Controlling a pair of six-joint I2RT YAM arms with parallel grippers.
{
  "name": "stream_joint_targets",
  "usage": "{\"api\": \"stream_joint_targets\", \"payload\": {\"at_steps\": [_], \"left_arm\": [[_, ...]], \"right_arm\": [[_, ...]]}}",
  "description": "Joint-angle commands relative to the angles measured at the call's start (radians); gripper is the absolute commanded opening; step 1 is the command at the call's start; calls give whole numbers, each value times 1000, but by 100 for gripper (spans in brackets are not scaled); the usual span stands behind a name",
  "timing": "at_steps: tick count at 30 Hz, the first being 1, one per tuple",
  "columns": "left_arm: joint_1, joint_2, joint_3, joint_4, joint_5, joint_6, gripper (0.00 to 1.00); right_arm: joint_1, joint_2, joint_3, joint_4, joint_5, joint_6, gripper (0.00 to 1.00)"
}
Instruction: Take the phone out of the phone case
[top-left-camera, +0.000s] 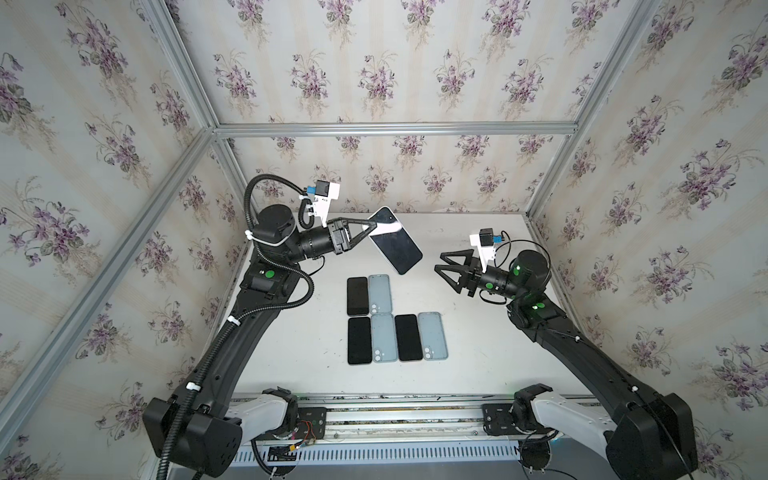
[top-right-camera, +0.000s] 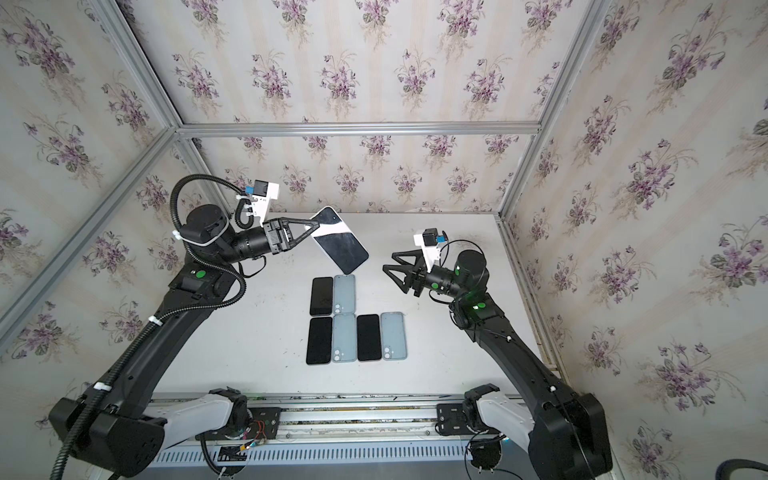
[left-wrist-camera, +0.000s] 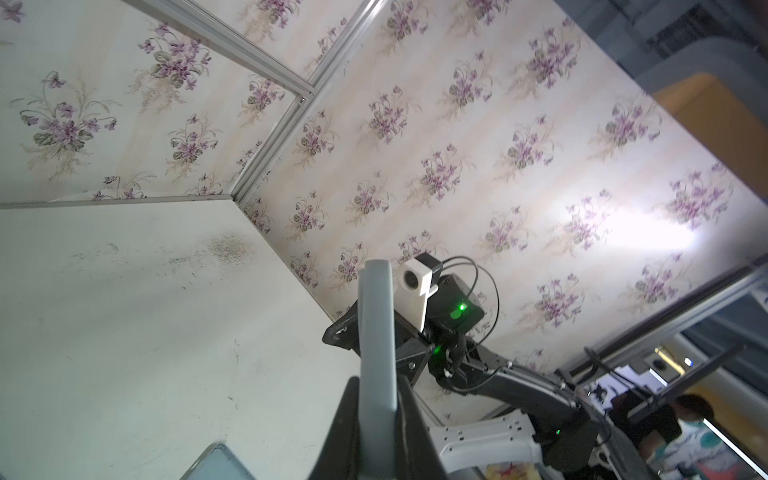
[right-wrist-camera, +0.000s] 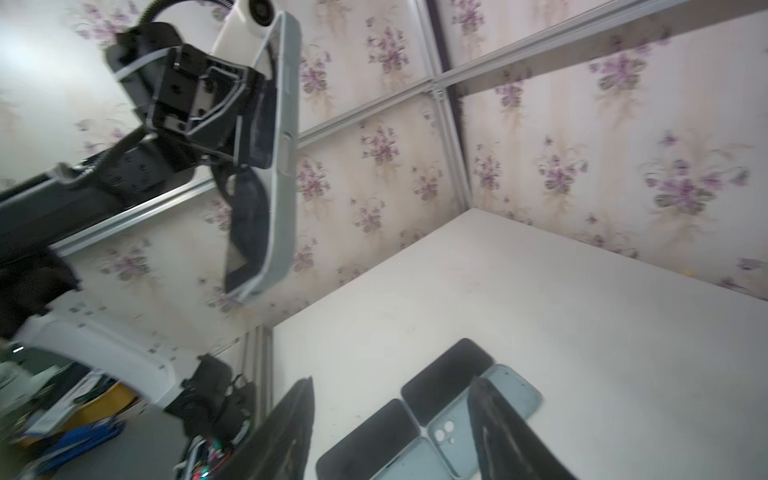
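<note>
Phone (top-left-camera: 397, 249), seated in its grey case (right-wrist-camera: 286, 124), hangs tilted above the counter (top-left-camera: 490, 340), pinched by the left end effector (top-left-camera: 371, 226), one fingertip hidden beneath it. Right end effector (top-left-camera: 444, 268) stands spread, empty.

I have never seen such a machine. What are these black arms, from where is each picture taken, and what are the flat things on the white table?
These are two black robot arms, each ending in a two-finger gripper. Two pictures look down from one overhead camera. The other two come from small cameras on the wrists. On the white table lie three bare black phones and three blue-grey phone cases, side by side. The left gripper is shut on a black phone in a pale grey case, raised above the table. The right gripper is open and holds nothing.
</note>
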Motion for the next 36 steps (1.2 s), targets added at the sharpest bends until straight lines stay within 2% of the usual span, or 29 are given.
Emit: {"api": "stream_joint_targets", "payload": {"at_steps": [1, 4, 9, 14, 21, 31, 36], "left_arm": [[-1, 7, 34, -106, 98, 226, 0], [-10, 57, 65, -106, 130, 238, 0], [-37, 74, 92, -109, 171, 264, 0], [-38, 74, 100, -119, 175, 270, 0], [-40, 83, 113, -120, 183, 263, 0], [-48, 89, 119, -122, 204, 264, 0], [-48, 97, 135, -125, 231, 267, 0]], "right_arm": [[1, 40, 16, 215, -193, 171, 62], [28, 72, 12, 320, -229, 231, 61], [90, 96, 59, 153, -251, 102, 60], [96, 101, 65, 143, -263, 93, 57], [96, 97, 41, 138, -272, 72, 40], [96, 119, 56, 148, -278, 63, 29], [95, 117, 38, 169, -329, 5, 12]]}}
